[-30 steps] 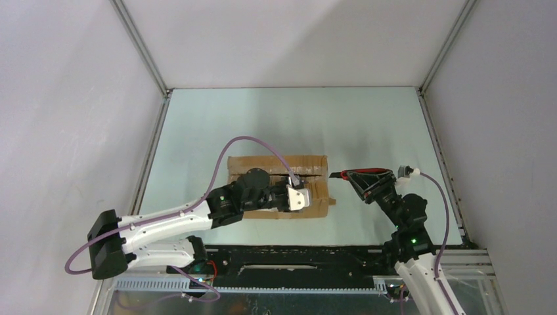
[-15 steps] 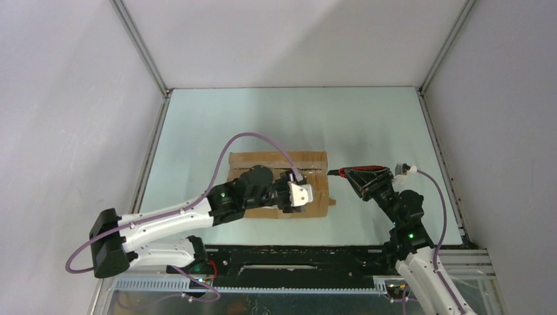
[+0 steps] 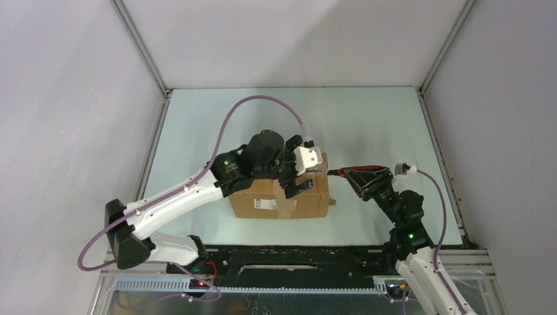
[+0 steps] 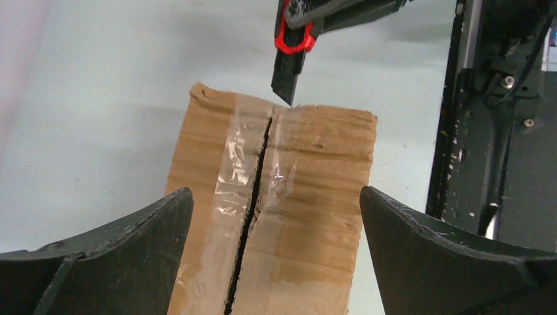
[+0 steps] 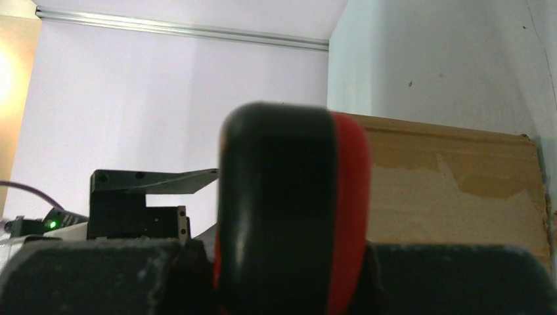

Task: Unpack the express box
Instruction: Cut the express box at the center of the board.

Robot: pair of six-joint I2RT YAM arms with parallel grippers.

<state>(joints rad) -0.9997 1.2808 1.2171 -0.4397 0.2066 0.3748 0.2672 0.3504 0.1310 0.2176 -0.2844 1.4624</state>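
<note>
Near the front of the pale green table (image 3: 197,125), about in the middle: the express box (image 3: 309,200), brown cardboard, lying long ways from left to right. White label (image 3: 265,204) on the side facing the arms. Top flaps down flat, with shiny clear tape (image 4: 230,190) along the seam. Tape cut open along that seam, with a thin dark gap (image 4: 253,197) between the two flaps.

Right above the box: the left gripper (image 3: 297,182), pointing down at the top. Jaws spread wide apart and holding nothing. From the left wrist camera, one black finger (image 4: 131,249) at each side of the picture, with the taped box top lower down between them.

Just off the right end of the box: the right gripper (image 3: 376,185), squeezed tight on a red and black utility knife (image 3: 355,173). Knife lying about level, tip pointing left at the box's right end. Tip very close to the top edge there, near the end of the cut; touching or not, too hard to tell. From the right wrist camera, the fat black and red handle (image 5: 282,210) clamped in the middle of the picture, with a brown side of the box behind it.
</note>
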